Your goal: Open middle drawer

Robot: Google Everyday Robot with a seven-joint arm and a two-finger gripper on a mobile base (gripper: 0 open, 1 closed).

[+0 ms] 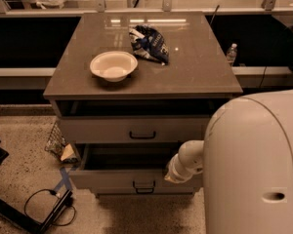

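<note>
The middle drawer (112, 179) of the grey cabinet stands pulled out, its grey inside showing above the flat front and its small black handle (144, 184) at centre. The top drawer (132, 129) sits a little way out, less far than the middle one. A white arm link (185, 162) reaches from the robot's white body (254, 165) to the right end of the middle drawer's front. My gripper itself shows at the end of that link, by the drawer's front.
On the cabinet top (200, 67) rest a white bowl (113, 66) and a dark snack bag (149, 44). A second handle of the lowest drawer (145, 191) peeks out below. Cables and a black stand (44, 211) lie on the floor at the left.
</note>
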